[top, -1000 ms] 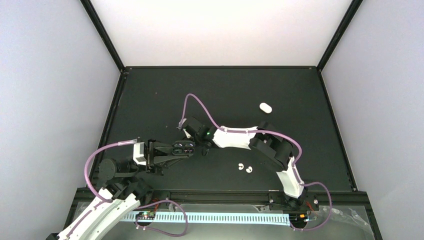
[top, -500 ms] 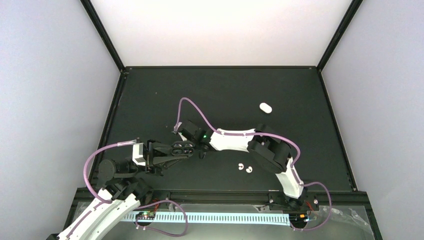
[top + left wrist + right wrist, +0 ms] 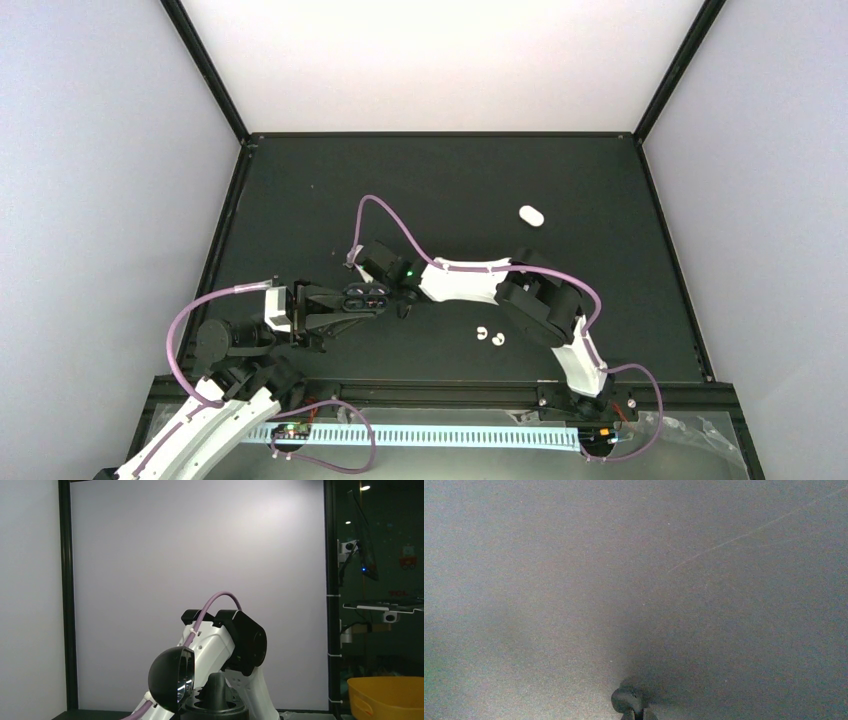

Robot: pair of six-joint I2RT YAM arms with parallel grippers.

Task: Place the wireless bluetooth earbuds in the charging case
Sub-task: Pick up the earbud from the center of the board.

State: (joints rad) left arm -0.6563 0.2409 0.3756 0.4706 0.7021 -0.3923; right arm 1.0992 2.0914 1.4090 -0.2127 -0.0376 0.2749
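- While the black charging case (image 3: 368,291) is clamped between the closed fingers of the left tool (image 3: 360,300), it is held out over the dark tabletop (image 3: 450,180), right at that tool's tips.
- In the left wrist view the case is seen open. Its glossy domed lid (image 3: 170,685) is swung up to one side, and its round base (image 3: 215,709) sits at the bottom edge of the picture.
- What lies inside the base cannot be told.
- The right arm (image 3: 230,645), white and black with a purple cable (image 3: 210,605) along it, is seen just behind the case from the left tool's side.
- The right tool (image 3: 403,302) is pointed down at the tabletop just beside the case, on the side away from the left tool. Whether the case is touched by it cannot be told.
- The right tool's fingers are brought together, as seen at the bottom of the right wrist view (image 3: 638,711). A small dark rounded shape is seen at the tips, and whether it is an earbud or part of a finger cannot be told.
- Two white earbuds (image 3: 482,334) are laid side by side on the tabletop. They are apart from the right tool, on its side away from the left tool and slightly nearer the arm bases.
- A white oval object (image 3: 531,215) is laid on the tabletop farther out, well apart from both tools.
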